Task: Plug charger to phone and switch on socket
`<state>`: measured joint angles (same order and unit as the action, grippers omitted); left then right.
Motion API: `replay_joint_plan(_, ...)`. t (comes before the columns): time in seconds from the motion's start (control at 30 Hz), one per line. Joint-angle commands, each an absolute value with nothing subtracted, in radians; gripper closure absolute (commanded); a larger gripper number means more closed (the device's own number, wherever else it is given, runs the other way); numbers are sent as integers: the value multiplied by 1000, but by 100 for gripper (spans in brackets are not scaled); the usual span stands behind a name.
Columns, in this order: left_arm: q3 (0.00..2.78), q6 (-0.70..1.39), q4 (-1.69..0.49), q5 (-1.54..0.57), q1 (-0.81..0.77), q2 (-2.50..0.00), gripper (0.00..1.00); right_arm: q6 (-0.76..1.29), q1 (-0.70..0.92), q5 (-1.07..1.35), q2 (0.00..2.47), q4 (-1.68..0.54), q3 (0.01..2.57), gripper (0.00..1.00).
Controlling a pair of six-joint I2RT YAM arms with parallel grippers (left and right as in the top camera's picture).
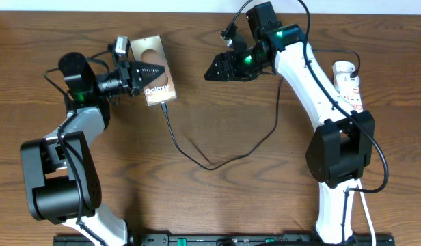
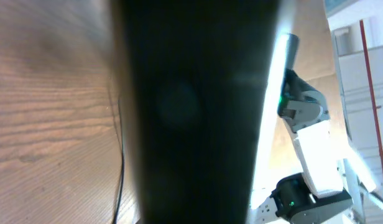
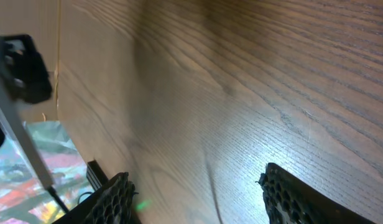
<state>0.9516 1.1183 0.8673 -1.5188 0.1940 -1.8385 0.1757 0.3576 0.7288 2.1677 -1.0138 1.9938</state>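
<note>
charger (image 1: 210, 166) tip sits at phone (image 1: 159, 92) lower edge, looks plugged, can't confirm. left claw (image 1: 161, 70) together, tips over phone. right claw (image 1: 212, 72) apart, empty, well off socket (image 1: 348, 80). switch prob still left.

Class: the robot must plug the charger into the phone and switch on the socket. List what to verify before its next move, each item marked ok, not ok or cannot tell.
1. Left gripper shut on the phone: ok.
2. Charger tip at the phone's lower edge, fully seated: cannot tell.
3. Right gripper open and empty: ok.
4. Right gripper at the socket: not ok, it hovers between phone and socket.
5. Socket switched on: cannot tell.
</note>
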Motion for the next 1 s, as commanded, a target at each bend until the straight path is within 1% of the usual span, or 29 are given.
replay_joint_plan(0.0, 924, 1087, 876, -1506, 193, -1830, 93, 159, 368, 731, 2141, -1017, 2001, 34)
replay_joint_plan(0.37, 845, 1047, 876, -1505, 193, -1830, 93, 152, 368, 732, 2141, -1018, 2001, 35)
replay_joint_plan(0.67, 779, 1005, 873, -1448, 193, -1830, 93, 132, 368, 731, 2141, -1037, 2001, 35)
replay_joint_plan(0.97, 755, 966, 866, -1439, 193, -1831, 93, 133, 368, 731, 2141, -1037, 2001, 34)
